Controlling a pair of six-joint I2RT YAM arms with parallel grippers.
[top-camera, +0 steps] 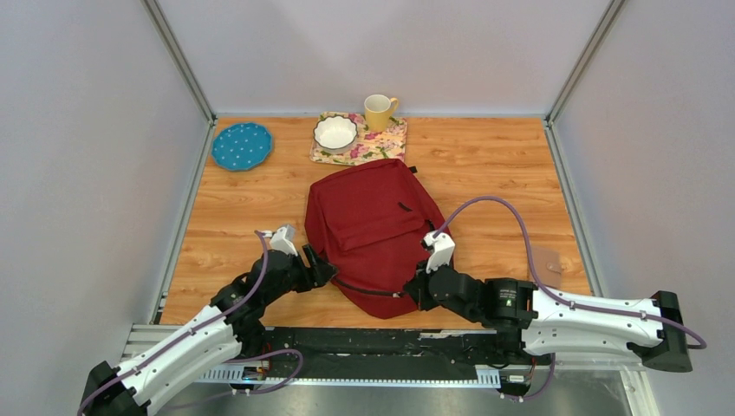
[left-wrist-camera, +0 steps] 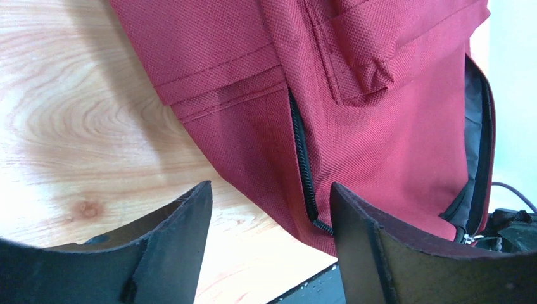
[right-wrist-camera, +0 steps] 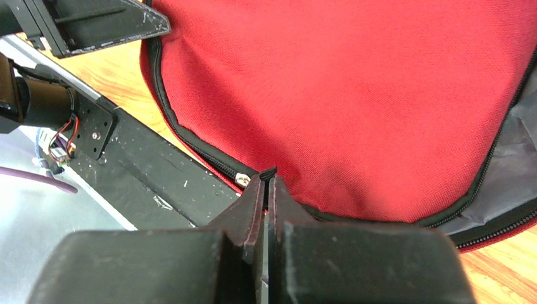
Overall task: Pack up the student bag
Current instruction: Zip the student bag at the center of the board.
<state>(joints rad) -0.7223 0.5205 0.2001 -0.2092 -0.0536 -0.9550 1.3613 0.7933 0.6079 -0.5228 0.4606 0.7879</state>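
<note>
Bag [top-camera: 373, 225] lies flat at centre frame on the tabletop [top-camera: 494, 173], with its main zipper partly open along the lower edge. Left tool [left-wrist-camera: 269, 185]: jaws wide, holding nothing, beside the bag's lower-left edge. Right tool [right-wrist-camera: 266, 183]: jaws closed on the zipper pull [right-wrist-camera: 268, 171] at the bag's lower edge.

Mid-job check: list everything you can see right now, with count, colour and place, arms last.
student bag: 1, dark red, table centre, main zipper partly open
zipper pull: 1, black, bag's near edge
plate: 1, blue, dotted, far left
placemat: 1, floral, far centre
bowl: 1, white, on placemat
mug: 1, yellow, at placemat's far edge
table: 1, wood
left pincer: 1, black, open, by bag's near-left edge
right pincer: 1, black, shut on zipper pull
</note>
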